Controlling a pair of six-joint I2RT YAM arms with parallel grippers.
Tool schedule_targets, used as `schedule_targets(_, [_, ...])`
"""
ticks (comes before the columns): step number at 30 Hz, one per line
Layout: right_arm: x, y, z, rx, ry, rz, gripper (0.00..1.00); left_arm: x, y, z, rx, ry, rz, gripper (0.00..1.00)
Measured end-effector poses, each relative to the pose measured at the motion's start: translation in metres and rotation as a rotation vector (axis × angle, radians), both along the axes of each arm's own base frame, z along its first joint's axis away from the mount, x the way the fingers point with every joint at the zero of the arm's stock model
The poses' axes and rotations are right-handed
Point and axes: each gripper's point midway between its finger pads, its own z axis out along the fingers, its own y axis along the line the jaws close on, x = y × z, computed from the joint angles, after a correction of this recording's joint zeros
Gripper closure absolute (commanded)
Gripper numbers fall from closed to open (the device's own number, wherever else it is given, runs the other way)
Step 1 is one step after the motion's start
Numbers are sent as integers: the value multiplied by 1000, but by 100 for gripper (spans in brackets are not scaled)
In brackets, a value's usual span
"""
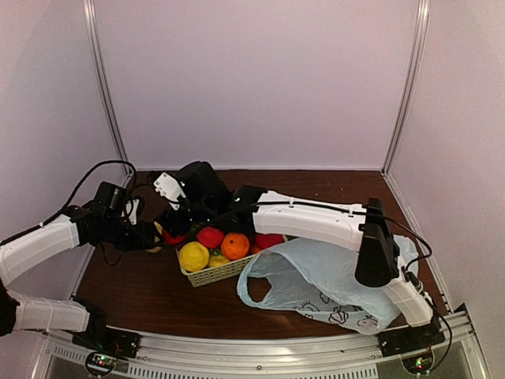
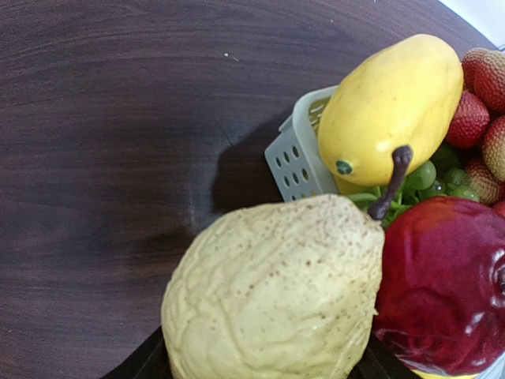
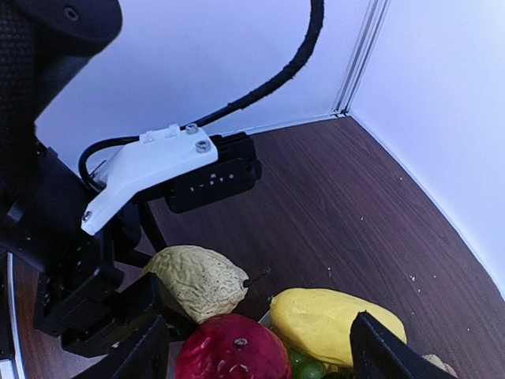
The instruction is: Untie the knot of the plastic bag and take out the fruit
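Left arm (image 1: pixel 47 245): one of your two arms; its jaws are clamped on the fat end of the lumpy fruit (image 2: pixel 276 292), held off the table (image 2: pixel 118 158).
Lumpy fruit: one piece, out of the bag. Its long axis runs left to right, with the stem end pointing at the basket (image 2: pixel 296 158).
Key relation: the basket lies just to the right of your left jaws. I judge the set-down to be a short carry to the right along the fruit's own axis, and the left arm is the one to do it.
Basket: one. From above you count six pieces: two yellow, three red, one orange. More sit hidden under the right arm (image 1: pixel 316 221). Close up you see a smooth yellow fruit (image 2: pixel 390 110) and a red fruit (image 2: pixel 442 292) at the near end.
Right jaws: spread wide and empty, hanging over the basket's left end, so watch for crowding there.
Plastic bag (image 1: pixel 331 272): one, slumped on the table right of the basket with its mouth open. No knot shows. You cannot tell whether any fruit is left inside.
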Motion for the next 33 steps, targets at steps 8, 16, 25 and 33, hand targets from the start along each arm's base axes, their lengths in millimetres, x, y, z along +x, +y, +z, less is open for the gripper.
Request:
schedule_targets(8, [6, 1, -29, -24, 88, -10, 19, 0, -1, 0, -2, 1, -2, 46])
schedule_targets(16, [2, 1, -44, -45, 133, -1, 25, 0, -1, 0, -2, 1, -3, 45])
schedule_targets(25, [0, 2, -52, -62, 146, 9, 43, 0, 0, 0, -2, 1, -2, 45])
schedule_targets(33, [-1, 2, -51, -71, 125, 23, 48, 0, 1, 0, 3, 1, 3, 45])
